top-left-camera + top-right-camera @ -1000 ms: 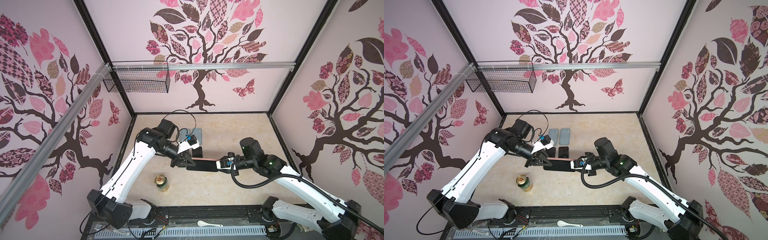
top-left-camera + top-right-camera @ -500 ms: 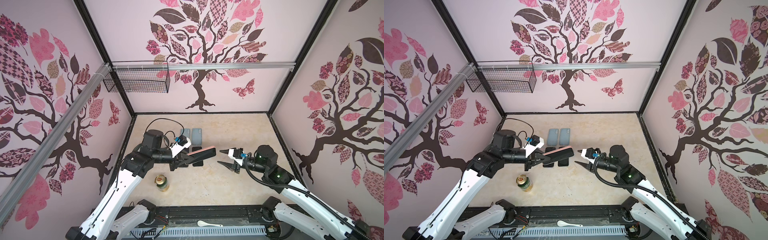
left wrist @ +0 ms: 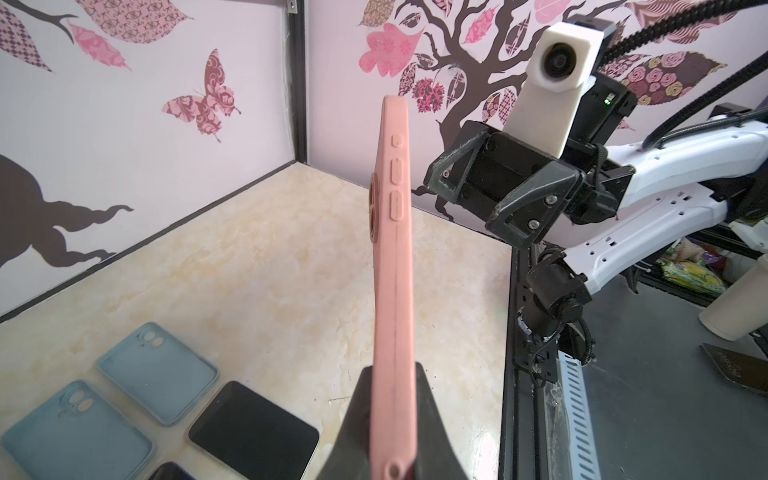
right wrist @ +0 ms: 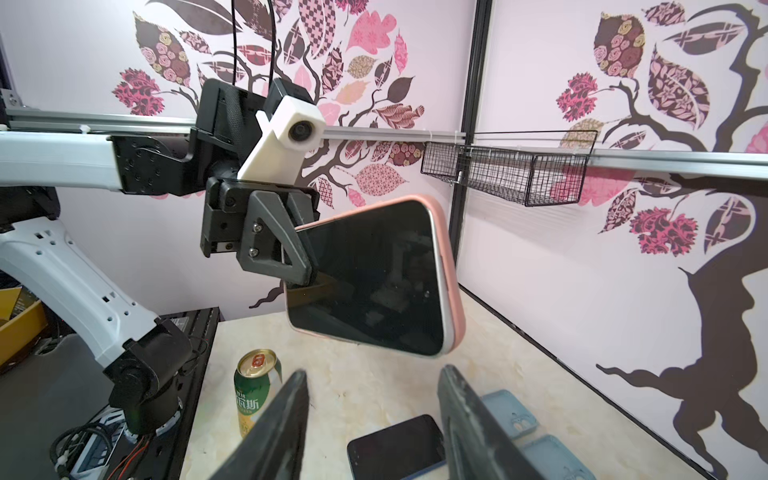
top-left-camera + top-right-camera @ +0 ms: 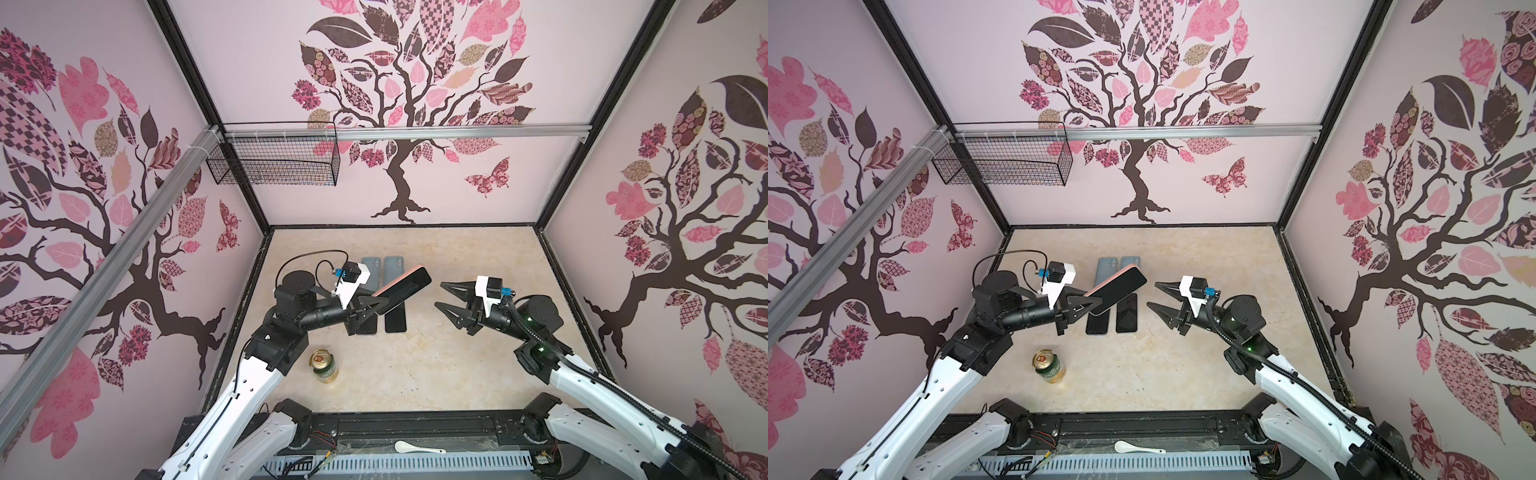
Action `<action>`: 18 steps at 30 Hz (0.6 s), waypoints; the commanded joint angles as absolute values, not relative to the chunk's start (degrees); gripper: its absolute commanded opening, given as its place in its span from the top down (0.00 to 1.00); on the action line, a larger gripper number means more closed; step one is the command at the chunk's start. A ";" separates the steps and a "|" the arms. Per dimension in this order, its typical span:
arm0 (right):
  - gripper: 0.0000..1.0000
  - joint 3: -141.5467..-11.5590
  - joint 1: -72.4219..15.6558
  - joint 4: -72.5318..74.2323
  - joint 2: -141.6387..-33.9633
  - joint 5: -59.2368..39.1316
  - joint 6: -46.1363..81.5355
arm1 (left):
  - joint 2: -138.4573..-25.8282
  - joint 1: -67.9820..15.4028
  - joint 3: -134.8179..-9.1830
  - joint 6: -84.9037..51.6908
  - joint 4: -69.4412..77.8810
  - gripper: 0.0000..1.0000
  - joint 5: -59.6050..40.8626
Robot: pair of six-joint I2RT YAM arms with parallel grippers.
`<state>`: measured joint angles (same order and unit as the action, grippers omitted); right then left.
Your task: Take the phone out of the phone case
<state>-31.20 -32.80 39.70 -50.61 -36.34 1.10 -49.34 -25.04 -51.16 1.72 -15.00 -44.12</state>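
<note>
As the left hand (image 5: 381,301) pinches it, the pink case (image 3: 393,270) looks matte.

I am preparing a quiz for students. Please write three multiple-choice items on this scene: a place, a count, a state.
1. Where is the green can? A. at the back wall B. in a far corner C. on the table by the left arm
2. How many empty blue cases lie there? A. one B. two C. four
3. The pink case is A. held in the left claw, phone inside B. lying empty C. on the can
1 C: it stands beside that arm. 2 B: two lie together. 3 A: the phone's screen shows inside.
</note>
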 commanded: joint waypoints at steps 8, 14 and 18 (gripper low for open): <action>0.47 -31.94 -32.68 45.61 -51.66 -38.94 2.38 | -49.57 -24.87 -50.80 0.31 -8.16 1.00 -49.61; 0.47 -32.04 -32.66 45.78 -51.25 -39.11 2.70 | -50.15 -24.95 -50.79 0.92 -8.71 1.00 -50.57; 0.47 -31.86 -32.64 45.77 -51.27 -39.52 2.85 | -50.46 -24.96 -50.96 1.21 -9.04 1.00 -51.10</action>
